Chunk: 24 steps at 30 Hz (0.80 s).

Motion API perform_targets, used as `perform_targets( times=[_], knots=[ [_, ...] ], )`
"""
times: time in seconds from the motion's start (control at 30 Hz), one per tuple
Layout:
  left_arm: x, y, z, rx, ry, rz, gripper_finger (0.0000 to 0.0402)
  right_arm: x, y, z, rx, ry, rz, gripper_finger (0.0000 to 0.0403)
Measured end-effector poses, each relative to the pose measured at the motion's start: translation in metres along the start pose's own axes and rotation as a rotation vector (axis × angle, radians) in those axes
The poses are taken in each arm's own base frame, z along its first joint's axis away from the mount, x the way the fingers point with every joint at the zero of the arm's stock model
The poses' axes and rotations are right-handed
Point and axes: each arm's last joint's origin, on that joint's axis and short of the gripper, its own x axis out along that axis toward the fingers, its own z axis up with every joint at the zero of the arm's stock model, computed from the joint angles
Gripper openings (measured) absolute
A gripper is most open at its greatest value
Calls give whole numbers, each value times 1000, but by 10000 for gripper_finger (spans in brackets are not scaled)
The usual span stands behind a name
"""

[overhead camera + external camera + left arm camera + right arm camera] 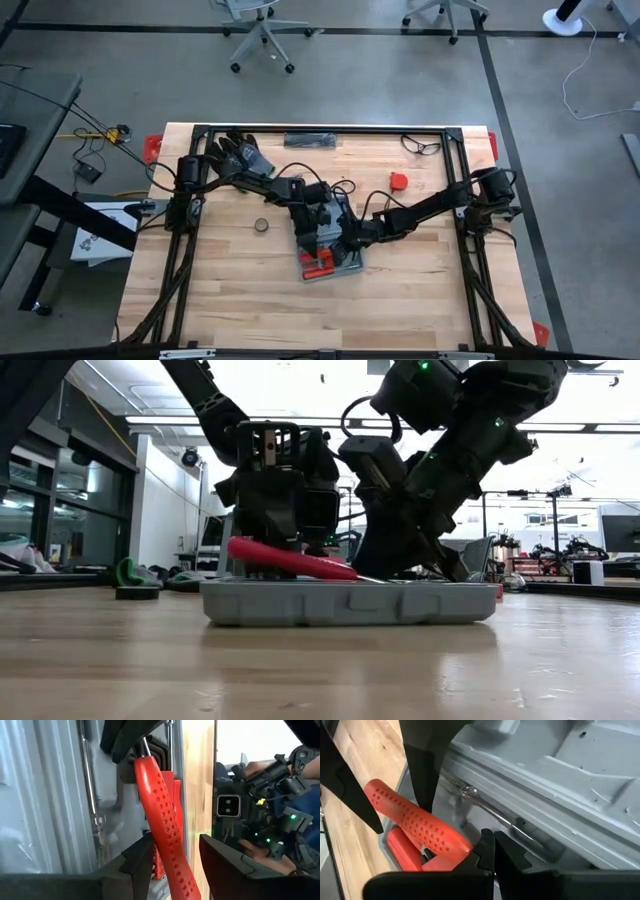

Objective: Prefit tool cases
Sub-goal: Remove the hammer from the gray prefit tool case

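Note:
The blue-grey tool case (350, 262) lies open on the middle of the table, its tray (350, 603) seen from the side in the low view. A red dotted tool handle (290, 560) slants across it: the free end sticks out over the tray's rim and the shaft end dips inside. My left gripper (176, 840) is open, one finger on each side of that handle (162, 810). My right gripper (490, 837) is shut at the handle's shaft end. A second red tool (402, 850) lies in a recess under the handle. My left gripper stands astride the red handle near its free end (172, 865). There is a clear gap to one finger (225, 860). Whether the other finger (140, 862) touches the handle I cannot tell. My right gripper sets its shut fingertips against the handle's shaft end (462, 845), slanting down from the table's right. The handle lies tilted there, its lower end inside the case.
Dark gloves (240, 155) lie at the far left. A black flat item (312, 140), safety glasses (420, 147) and a small red piece (400, 181) lie along the far side. A small roll (261, 225) sits left of the case. Bare wood lies toward the near edge.

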Motion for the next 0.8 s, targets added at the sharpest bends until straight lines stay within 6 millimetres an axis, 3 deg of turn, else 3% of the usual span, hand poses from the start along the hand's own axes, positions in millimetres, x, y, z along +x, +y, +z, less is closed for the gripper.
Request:
perform_targets(
  times=[0.47, 0.8],
  knots=[
    [22, -14, -6, 21, 28, 66, 150, 1, -1, 2, 22, -17, 11, 0],
    [26, -17, -6, -9, 14, 72, 150, 2, 1, 3, 9, -34, 35, 0]
  ],
)
